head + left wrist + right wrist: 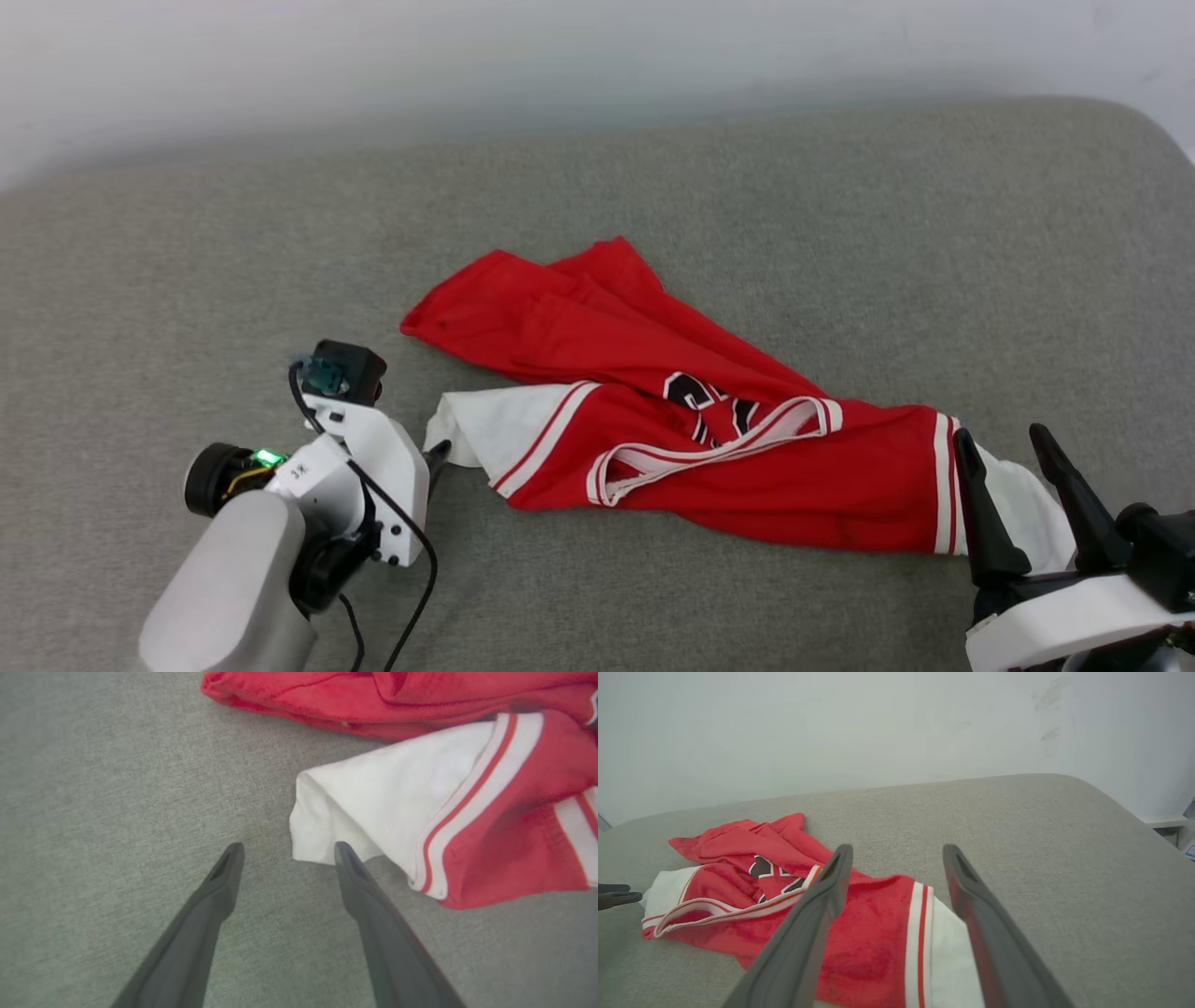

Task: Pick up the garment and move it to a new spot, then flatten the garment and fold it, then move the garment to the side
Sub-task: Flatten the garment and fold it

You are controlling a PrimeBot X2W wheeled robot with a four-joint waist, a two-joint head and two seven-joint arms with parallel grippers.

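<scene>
jaws spread at both ends of garment [794,495]

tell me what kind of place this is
Probably an indoor test room for folding clothes. A wide grey padded surface with a rounded corner sits against a bare white wall, and one crumpled jersey lies on it, the left gripper and right gripper open at its ends.
</scene>
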